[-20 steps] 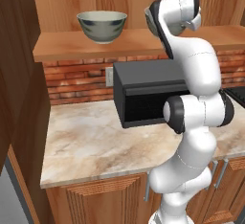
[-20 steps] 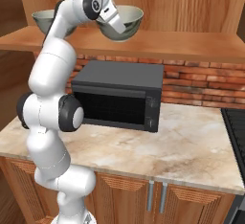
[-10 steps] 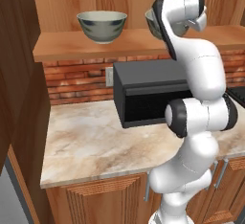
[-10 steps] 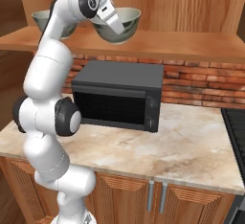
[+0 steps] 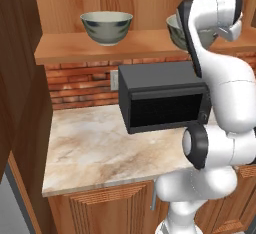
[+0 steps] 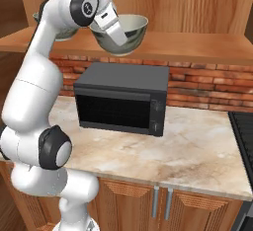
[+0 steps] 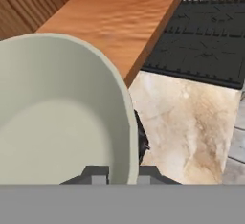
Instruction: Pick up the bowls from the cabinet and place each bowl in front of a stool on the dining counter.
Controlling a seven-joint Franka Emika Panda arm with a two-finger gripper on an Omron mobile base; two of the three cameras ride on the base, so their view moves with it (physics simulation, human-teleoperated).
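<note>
No legible writing. Gripper (image 6: 117, 37) pinched on rim of right bowl (image 6: 126, 33), grey-green outside, cream inside, at shelf (image 6: 197, 47) front edge. Second bowl (image 5: 106, 27) on shelf, nine o'clock of it.

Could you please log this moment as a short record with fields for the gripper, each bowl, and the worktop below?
gripper: gripper shut on the rim of the near bowl, one finger inside and one outside
near bowl: tilted, at the front edge of the cabinet shelf
other bowl: other bowl upright on the shelf, untouched
worktop: marbled worktop bears the black microwave
</note>
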